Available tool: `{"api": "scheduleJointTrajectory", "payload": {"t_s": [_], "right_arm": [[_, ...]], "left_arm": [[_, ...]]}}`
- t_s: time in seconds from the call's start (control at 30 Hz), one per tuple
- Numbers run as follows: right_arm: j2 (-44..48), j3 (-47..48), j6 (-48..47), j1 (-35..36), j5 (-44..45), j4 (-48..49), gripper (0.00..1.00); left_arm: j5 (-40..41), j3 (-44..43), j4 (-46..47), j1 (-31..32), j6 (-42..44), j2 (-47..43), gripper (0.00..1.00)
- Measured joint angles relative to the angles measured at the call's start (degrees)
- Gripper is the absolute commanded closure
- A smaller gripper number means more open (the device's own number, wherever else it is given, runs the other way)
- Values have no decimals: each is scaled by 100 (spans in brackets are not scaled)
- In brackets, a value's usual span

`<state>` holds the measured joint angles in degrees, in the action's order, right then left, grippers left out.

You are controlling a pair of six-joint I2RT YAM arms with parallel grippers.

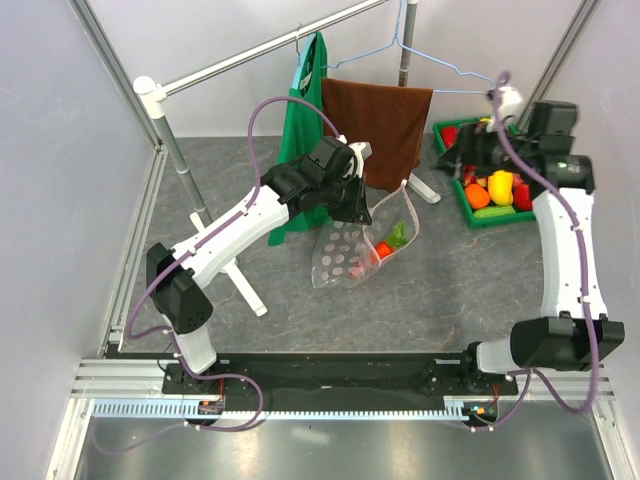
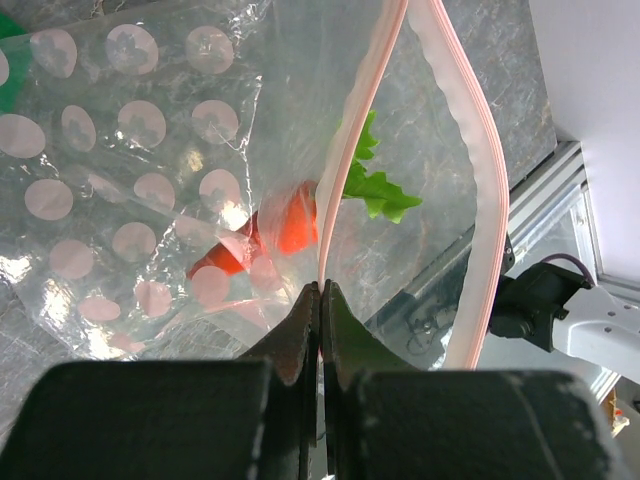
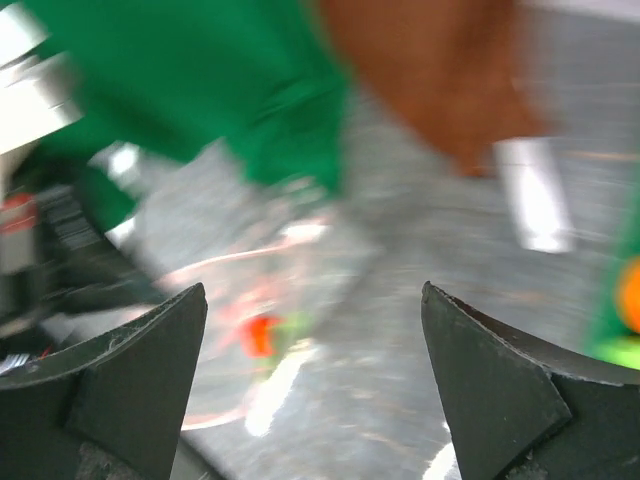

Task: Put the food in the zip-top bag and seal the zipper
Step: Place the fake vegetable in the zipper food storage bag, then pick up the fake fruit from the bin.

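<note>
The clear zip-top bag (image 1: 352, 247) with pink dots hangs open over the table's middle, and it also shows in the left wrist view (image 2: 150, 170). My left gripper (image 1: 357, 207) (image 2: 321, 292) is shut on one side of its pink zipper (image 2: 350, 140); the other zipper side (image 2: 480, 200) bows away. Inside lie a red food piece (image 2: 292, 222) and a green leafy piece (image 2: 375, 185). More food (image 1: 497, 187) fills the green bin (image 1: 470, 212) at the right. My right gripper (image 1: 447, 155) (image 3: 315, 300) is open and empty, near the bin; its view is blurred.
A green cloth (image 1: 303, 120) and a brown towel (image 1: 377, 122) hang from a rail at the back. A white stand (image 1: 240, 272) with a metal pole stands at the left. The rack's post foot (image 1: 426, 189) lies between bag and bin.
</note>
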<state>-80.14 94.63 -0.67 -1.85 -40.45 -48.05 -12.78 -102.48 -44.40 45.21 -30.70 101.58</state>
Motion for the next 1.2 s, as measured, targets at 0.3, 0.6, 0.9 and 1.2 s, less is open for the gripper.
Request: {"api": "scheduleJointTrajectory", "payload": {"t_s": [0.3,0.6,0.9,1.2], "right_arm": [[-1541,424,-737,-1687,566,151,6],[-3077,787,-822,-1906,2205,468,2],[-3853,1174,-767,-1888,2876,973,4],[-4105,1178,-638,-1832,2870,1064,23]], "left_arm": [[-92,0,22,-26,-2,0,98],[-94,0,44,-26,-7,0,98],[-111,0,46,-26,-9,0,98],[-201,0,83,-48,-15,0,98]]}}
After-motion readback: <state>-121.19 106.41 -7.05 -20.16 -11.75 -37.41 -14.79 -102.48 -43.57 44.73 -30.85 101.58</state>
